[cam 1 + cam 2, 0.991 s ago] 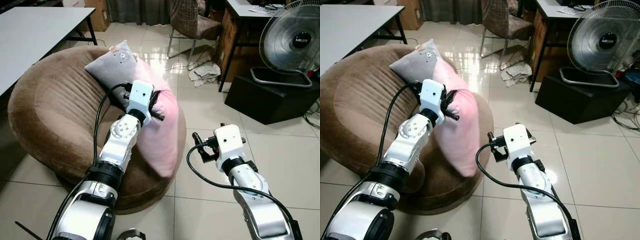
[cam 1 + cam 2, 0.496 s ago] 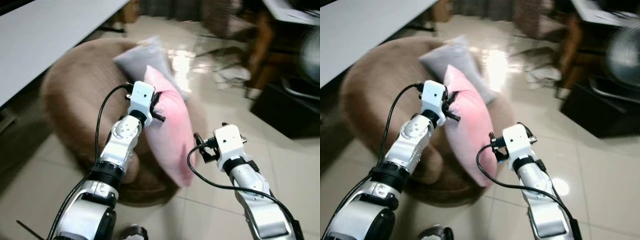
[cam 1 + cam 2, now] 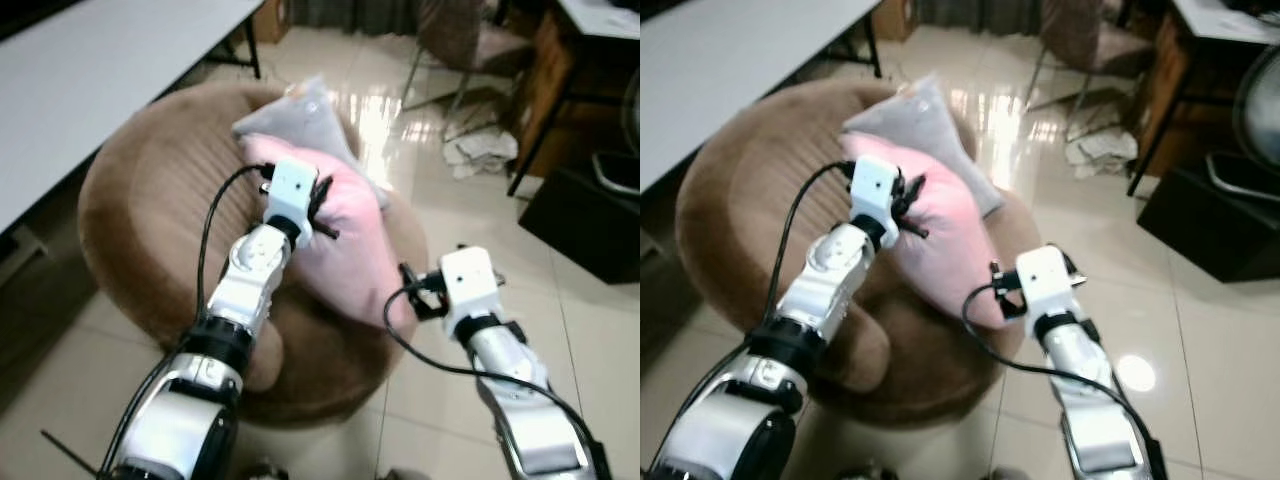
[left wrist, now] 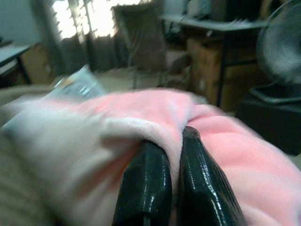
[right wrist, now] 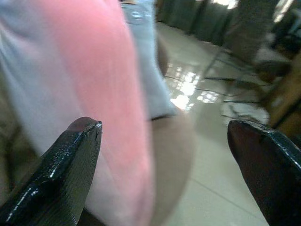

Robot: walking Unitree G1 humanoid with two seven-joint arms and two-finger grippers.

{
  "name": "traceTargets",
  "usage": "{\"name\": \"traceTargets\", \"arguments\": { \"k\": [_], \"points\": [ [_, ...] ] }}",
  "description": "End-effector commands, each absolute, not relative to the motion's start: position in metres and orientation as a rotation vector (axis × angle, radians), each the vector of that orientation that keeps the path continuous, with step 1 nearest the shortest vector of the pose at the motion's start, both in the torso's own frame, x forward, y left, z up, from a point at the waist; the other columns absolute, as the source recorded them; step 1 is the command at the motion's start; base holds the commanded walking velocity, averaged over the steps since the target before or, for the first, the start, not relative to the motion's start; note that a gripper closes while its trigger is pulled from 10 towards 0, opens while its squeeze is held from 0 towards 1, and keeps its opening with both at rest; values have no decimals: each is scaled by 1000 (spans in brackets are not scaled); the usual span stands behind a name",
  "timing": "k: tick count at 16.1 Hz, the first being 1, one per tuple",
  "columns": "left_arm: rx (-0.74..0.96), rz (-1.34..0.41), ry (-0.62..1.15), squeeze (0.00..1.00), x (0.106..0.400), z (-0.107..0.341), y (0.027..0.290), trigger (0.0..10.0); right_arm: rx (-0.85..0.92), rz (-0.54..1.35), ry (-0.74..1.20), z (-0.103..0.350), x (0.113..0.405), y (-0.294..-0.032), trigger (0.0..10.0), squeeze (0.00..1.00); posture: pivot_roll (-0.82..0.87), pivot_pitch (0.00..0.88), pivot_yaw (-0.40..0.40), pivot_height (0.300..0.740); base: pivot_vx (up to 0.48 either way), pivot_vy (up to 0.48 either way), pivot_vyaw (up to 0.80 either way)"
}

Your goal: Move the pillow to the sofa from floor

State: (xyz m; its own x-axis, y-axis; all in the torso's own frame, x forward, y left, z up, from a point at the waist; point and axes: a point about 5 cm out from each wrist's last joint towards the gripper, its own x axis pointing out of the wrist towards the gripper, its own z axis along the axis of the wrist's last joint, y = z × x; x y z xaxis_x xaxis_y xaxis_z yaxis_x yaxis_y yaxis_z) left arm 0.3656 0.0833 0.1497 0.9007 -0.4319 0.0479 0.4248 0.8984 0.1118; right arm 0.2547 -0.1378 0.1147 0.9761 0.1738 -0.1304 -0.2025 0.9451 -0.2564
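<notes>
A pink pillow leans on the right side of the round brown sofa, its lower end hanging over the sofa's rim. My left gripper is shut on a fold of the pink pillow near its top; the black fingers pinch the fabric. My right gripper is open beside the pillow's lower end, with pink fabric just off one finger and nothing gripped. A grey pillow lies on the sofa behind the pink one.
A white table runs along the left. A chair, crumpled paper, a dark desk leg and a black box stand on the tiled floor to the right. Bare tiles lie at the lower right.
The view has shifted and tilted, and the sofa sits more centrally. My left gripper has carried the pink pillow further onto the sofa. My right gripper stays open beside the pillow's lower end.
</notes>
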Motion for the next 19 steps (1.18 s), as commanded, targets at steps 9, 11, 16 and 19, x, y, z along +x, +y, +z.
{"name": "traceTargets", "arguments": {
  "k": [9,11,16,19],
  "points": [
    [193,-534,15,0,377,142,57,10000,-282,190,131,109,244,-134,10000,0,-133,64,68,740,0,0,0],
    [209,-547,25,0,380,146,48,10000,-284,189,129,111,241,-134,10000,0,-155,87,77,740,0,0,0],
    [233,-523,27,0,384,155,36,10000,-295,167,148,111,225,-139,10000,0,-199,141,100,740,0,0,0],
    [345,-354,57,0,395,158,57,10000,-238,252,150,115,213,-131,10000,0,-224,165,101,740,0,0,0]
  ]
}}
